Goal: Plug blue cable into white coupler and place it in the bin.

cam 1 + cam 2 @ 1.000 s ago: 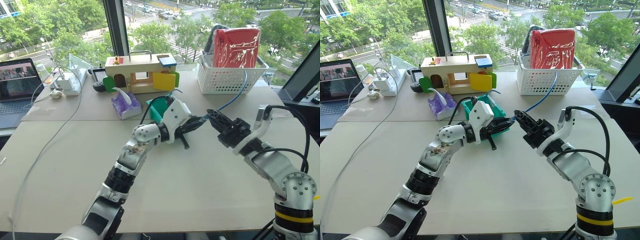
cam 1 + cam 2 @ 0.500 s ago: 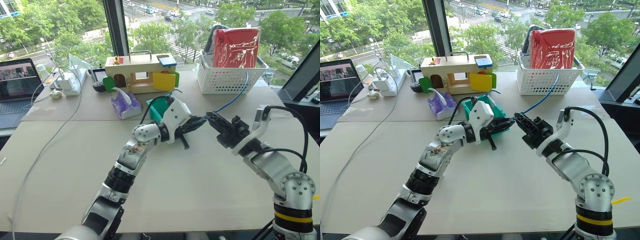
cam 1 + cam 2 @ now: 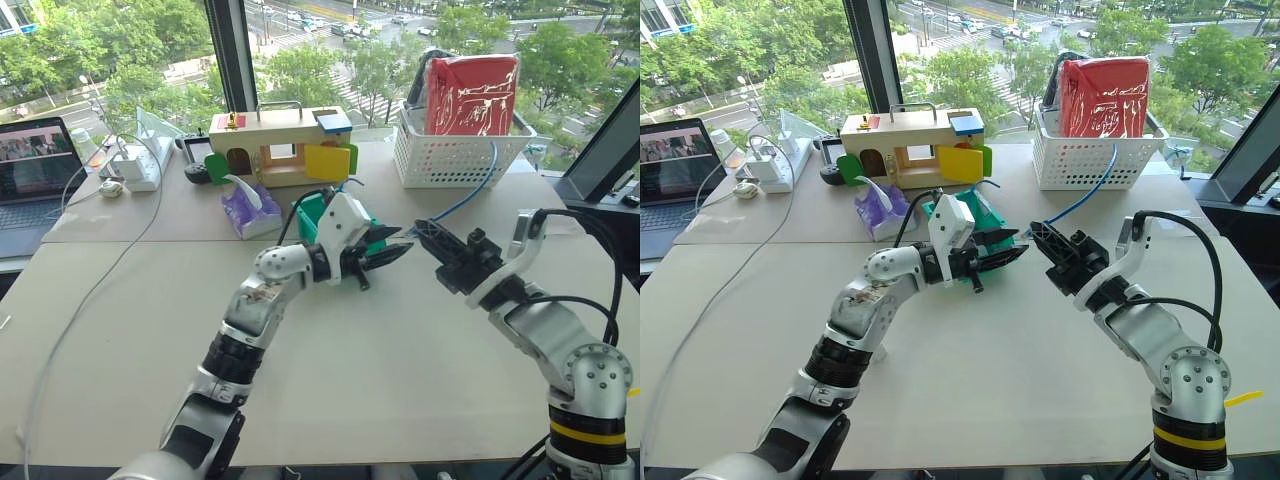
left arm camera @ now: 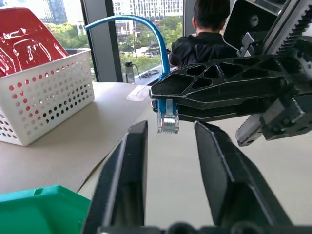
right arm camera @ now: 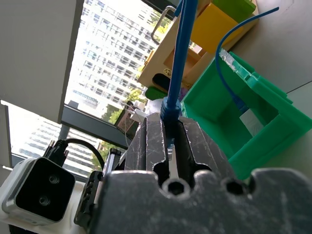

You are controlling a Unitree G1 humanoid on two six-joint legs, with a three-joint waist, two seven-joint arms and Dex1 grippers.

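My right gripper (image 3: 425, 232) is shut on the blue cable (image 3: 465, 200) just behind its clear plug (image 4: 167, 118). The plug hangs bare below the right gripper's black fingers (image 4: 214, 90). The cable arcs back toward the white basket. My left gripper (image 3: 400, 240) is open and empty. It points at the plug from a short gap away, and its fingers (image 4: 127, 170) frame the plug in the left wrist view. The teal bin (image 3: 310, 212) stands behind the left hand. Inside it lies a small white block (image 5: 251, 119), likely the white coupler, with a thin blue cord running to it.
A white lattice basket (image 3: 455, 150) holding a red bag stands at the back right. Along the back are a wooden toy house (image 3: 280, 145), a purple tissue pack (image 3: 250, 208), a power strip (image 3: 135, 165) and a laptop (image 3: 35, 165). A grey-white cord (image 3: 110, 270) trails down the left. A person (image 4: 209, 34) sits beyond the table.
My left gripper has opened and drawn back to the left, away from the right gripper's tip. The right gripper keeps the cable and has risen slightly.
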